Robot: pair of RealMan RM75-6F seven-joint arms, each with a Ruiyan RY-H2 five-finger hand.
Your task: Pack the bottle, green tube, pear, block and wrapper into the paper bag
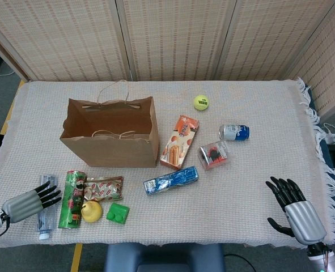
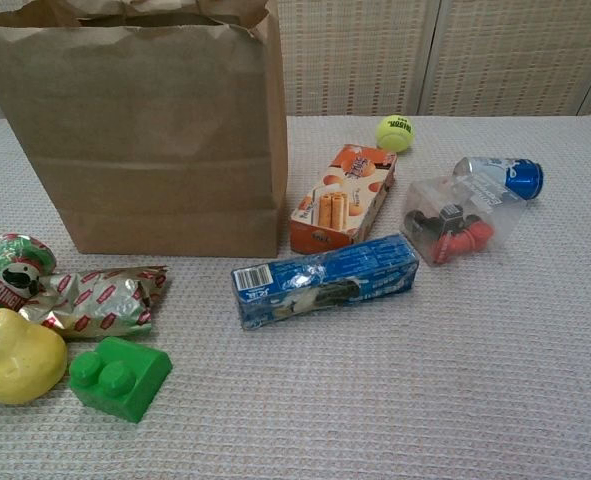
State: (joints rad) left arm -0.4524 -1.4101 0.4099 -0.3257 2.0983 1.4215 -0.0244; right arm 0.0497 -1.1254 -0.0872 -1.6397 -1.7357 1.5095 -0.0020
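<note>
The open paper bag (image 1: 110, 136) (image 2: 145, 130) stands upright at the left middle of the table. In front of it lie the green tube (image 1: 72, 199) (image 2: 5, 270), the red-and-silver wrapper (image 1: 103, 188) (image 2: 100, 300), the yellow pear (image 1: 91, 211) (image 2: 15, 358) and the green block (image 1: 117, 213) (image 2: 120, 375). The clear bottle (image 1: 44, 225) lies left of the tube near the front edge. My left hand (image 1: 26, 204) reaches in from the left, holding nothing, its spread fingertips (image 1: 49, 194) over the bottle's middle. My right hand (image 1: 296, 211) hovers open and empty at the front right. Neither hand shows in the chest view.
Right of the bag lie an orange biscuit box (image 1: 179, 141), a blue packet (image 1: 170, 179), a clear pack with red parts (image 1: 213, 154), a can (image 1: 233, 132) and a tennis ball (image 1: 200, 102). The table's front edge (image 1: 156, 242) runs close below the items.
</note>
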